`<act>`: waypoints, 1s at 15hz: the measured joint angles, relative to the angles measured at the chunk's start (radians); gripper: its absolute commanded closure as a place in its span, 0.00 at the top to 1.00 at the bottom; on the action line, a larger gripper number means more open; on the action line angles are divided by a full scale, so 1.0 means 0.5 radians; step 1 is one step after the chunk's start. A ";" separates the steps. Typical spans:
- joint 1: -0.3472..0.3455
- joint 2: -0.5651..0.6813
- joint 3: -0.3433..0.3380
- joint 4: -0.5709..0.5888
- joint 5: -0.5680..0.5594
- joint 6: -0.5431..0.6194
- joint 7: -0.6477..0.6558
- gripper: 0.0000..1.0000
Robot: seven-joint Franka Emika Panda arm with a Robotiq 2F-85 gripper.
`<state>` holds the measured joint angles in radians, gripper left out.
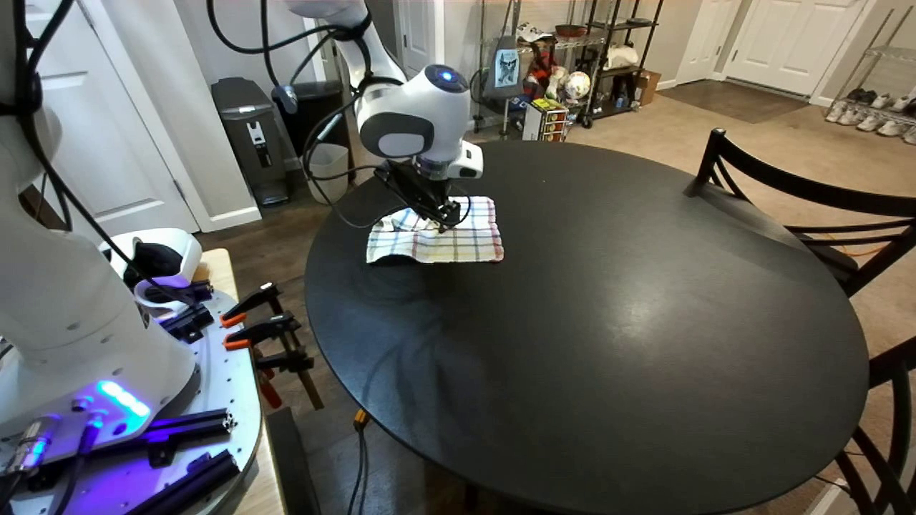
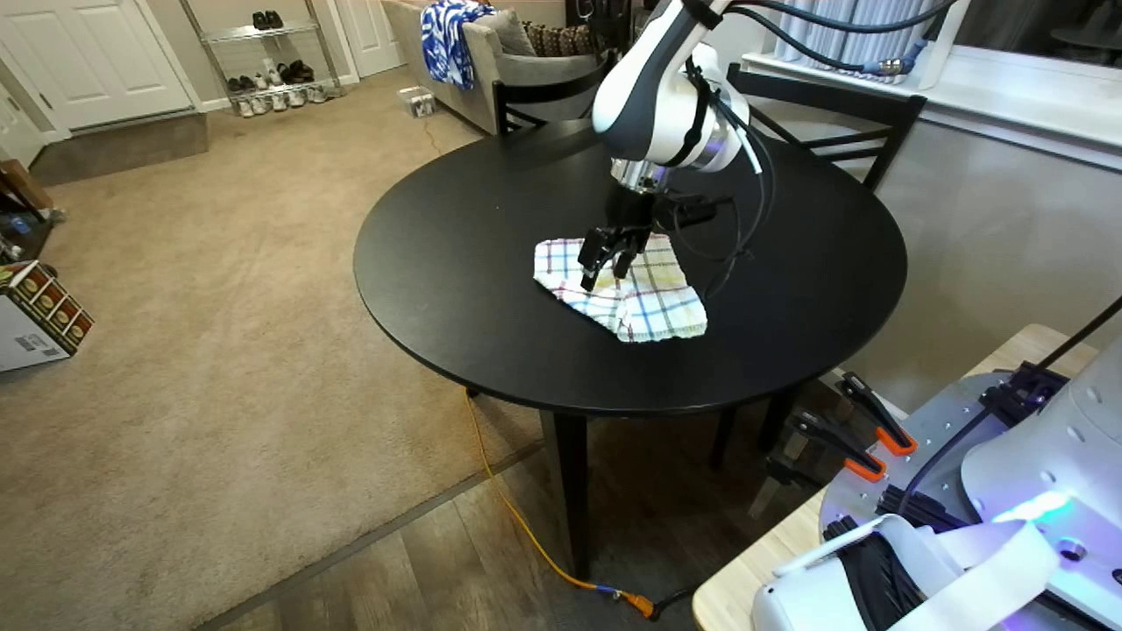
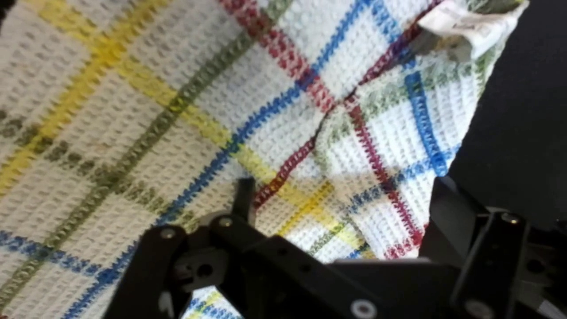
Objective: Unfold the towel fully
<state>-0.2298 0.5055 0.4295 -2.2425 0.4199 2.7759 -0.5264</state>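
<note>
Your gripper (image 3: 344,190) stands wide with nothing pinched, its 2 fingers (image 3: 244,199) straddling the folded flap (image 3: 398,133) of the towel (image 3: 128,93). Take 12 o'clock as the top of the wrist view: the finger at 9 hangs over a flat part of the towel, apart from the flap's loose tip, and the finger at 3 sits just past the crease, over the table (image 3: 531,133); whether either touches, you can't tell here. The flap itself lies toward 2 o'clock from the gripper's middle, its long axis along the crease, roughly 7 to 1. Your move turns on that: you probably want to pinch the tip alone, lift, and carry it across the crease toward 4. Closing on both layers would likely drag the whole towel. A bit farther out, at 1 o'clock, a tag (image 3: 447,20) curls up at the hem. From 8 round to 12 the towel spreads mostly flat. Farther back, in an exterior view, the towel (image 1: 465,247) lies near the round table's 10 o'clock rim, with the gripper above it.
</note>
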 measured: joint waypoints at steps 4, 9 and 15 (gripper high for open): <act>0.001 0.000 0.050 -0.023 0.000 0.055 0.000 1.00; 0.004 0.000 0.077 -0.063 0.000 0.131 0.000 1.00; 0.003 -0.001 0.110 -0.089 0.000 0.199 0.000 1.00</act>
<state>-0.2281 0.5052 0.4845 -2.2868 0.4200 2.8754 -0.5265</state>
